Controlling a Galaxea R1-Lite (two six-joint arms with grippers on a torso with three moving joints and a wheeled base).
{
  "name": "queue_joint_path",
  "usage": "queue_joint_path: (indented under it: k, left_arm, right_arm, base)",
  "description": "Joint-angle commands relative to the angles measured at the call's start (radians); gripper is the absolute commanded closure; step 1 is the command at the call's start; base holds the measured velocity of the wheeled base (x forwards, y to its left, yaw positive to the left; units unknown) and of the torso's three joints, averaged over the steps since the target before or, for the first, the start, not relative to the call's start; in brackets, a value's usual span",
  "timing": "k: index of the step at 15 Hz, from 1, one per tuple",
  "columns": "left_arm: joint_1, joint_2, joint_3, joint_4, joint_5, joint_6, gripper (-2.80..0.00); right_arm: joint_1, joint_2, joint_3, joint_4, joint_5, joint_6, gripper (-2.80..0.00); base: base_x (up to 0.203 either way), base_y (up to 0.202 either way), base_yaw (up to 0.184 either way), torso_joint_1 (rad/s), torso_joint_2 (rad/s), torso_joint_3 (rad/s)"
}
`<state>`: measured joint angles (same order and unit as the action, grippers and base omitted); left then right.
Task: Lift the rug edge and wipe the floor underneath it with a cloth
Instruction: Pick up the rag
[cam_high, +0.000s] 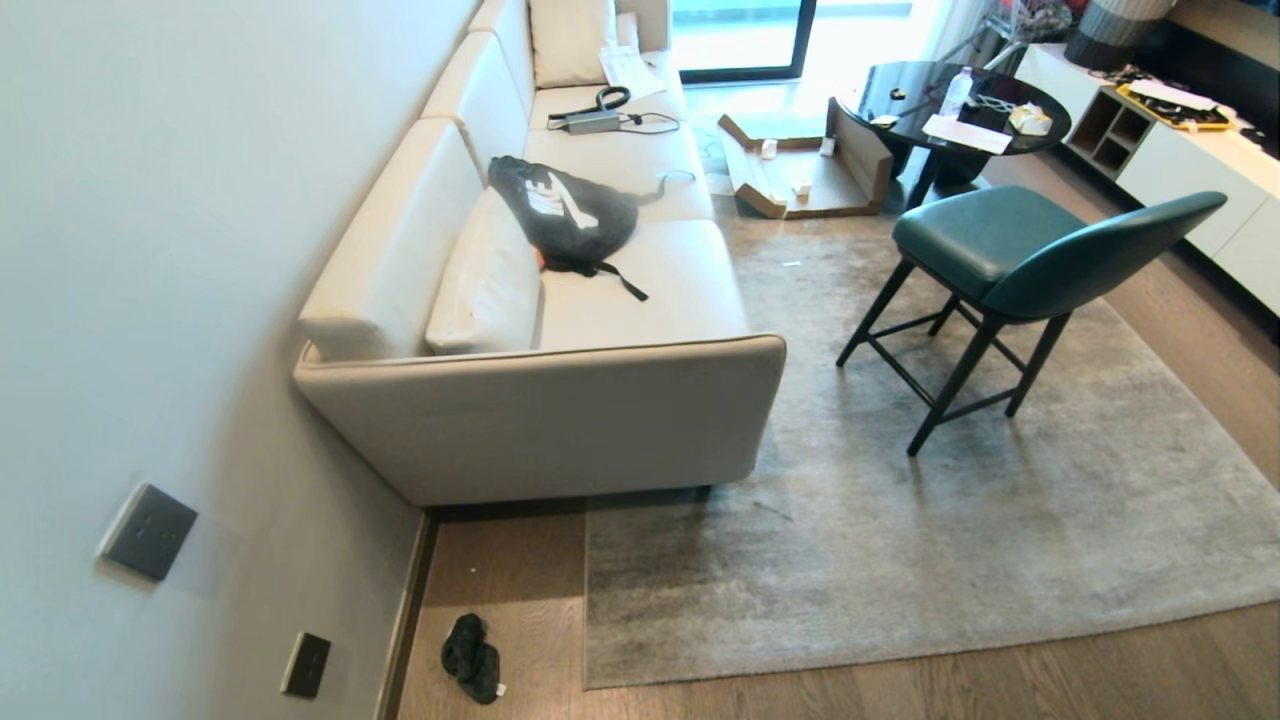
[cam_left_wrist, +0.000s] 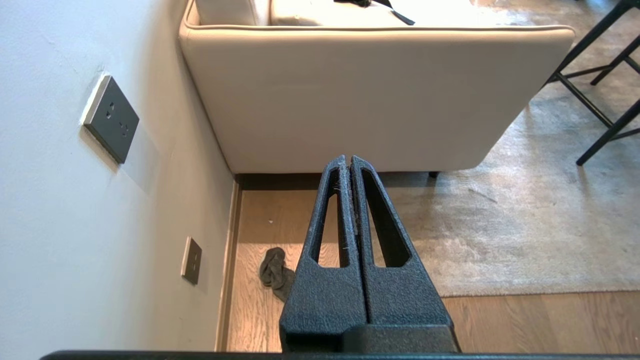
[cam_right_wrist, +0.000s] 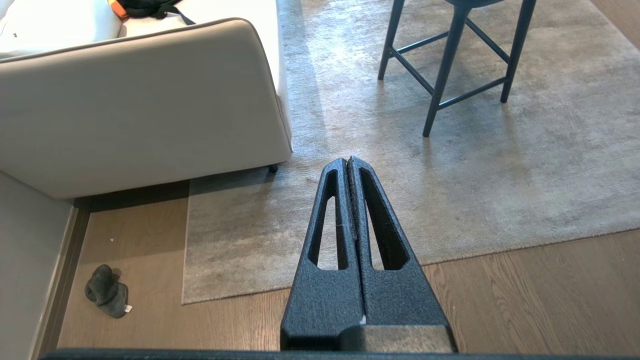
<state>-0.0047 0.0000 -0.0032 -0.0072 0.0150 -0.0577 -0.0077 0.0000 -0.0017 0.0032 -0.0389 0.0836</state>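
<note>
A large grey mottled rug (cam_high: 950, 540) lies flat on the brown wood-plank floor (cam_high: 510, 590), its near left corner (cam_high: 590, 680) close to me. The small dark cloth (cam_high: 471, 657) with a white bit lies crumpled on the floor by the wall, left of that corner; it also shows as the cloth (cam_left_wrist: 276, 273) and the cloth (cam_right_wrist: 106, 298) in the wrist views. Neither arm appears in the head view. My left gripper (cam_left_wrist: 348, 159) hangs shut and empty above the floor before the sofa. My right gripper (cam_right_wrist: 348, 160) is shut and empty above the rug (cam_right_wrist: 475, 175).
A beige sofa (cam_high: 560, 410) stands along the left wall with a black bag (cam_high: 565, 215) on it. A green chair (cam_high: 1010, 260) stands on the rug. Farther back are a round black table (cam_high: 950, 105) and a cardboard box (cam_high: 800, 170). Wall sockets (cam_high: 148, 530) sit low on the left.
</note>
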Motion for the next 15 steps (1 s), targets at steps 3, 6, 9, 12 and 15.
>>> queue_joint_path:
  k: [3,6,9,12,15]
  left_arm:
    - [0.0,0.0,0.0,0.0,0.0,-0.001,0.0]
    - [0.0,0.0,0.0,0.0,0.0,-0.001,0.0]
    - [0.0,0.0,0.0,0.0,0.0,-0.001,0.0]
    - [0.0,0.0,0.0,0.0,0.0,-0.001,0.0]
    - [0.0,0.0,0.0,0.0,0.0,-0.001,0.0]
  right_arm:
    - [0.0,0.001,0.0,0.0,0.0,0.0,0.0]
    - [0.0,0.0,0.0,0.0,0.001,0.001,0.0]
    - [0.0,0.001,0.0,0.0,-0.001,0.003,0.0]
    - [0.0,0.002,0.0,0.0,-0.001,0.004,0.0]
    - [0.0,0.002,0.0,0.0,-0.001,0.003,0.0]
  base:
    - [0.0,0.0,0.0,0.0,0.0,0.0]
    - [0.0,0.0,0.0,0.0,0.0,0.0]
    - [0.0,0.0,0.0,0.0,0.0,0.0]
    - [0.0,0.0,0.0,0.0,0.0,0.0]
    - [0.0,0.0,0.0,0.0,0.0,0.0]
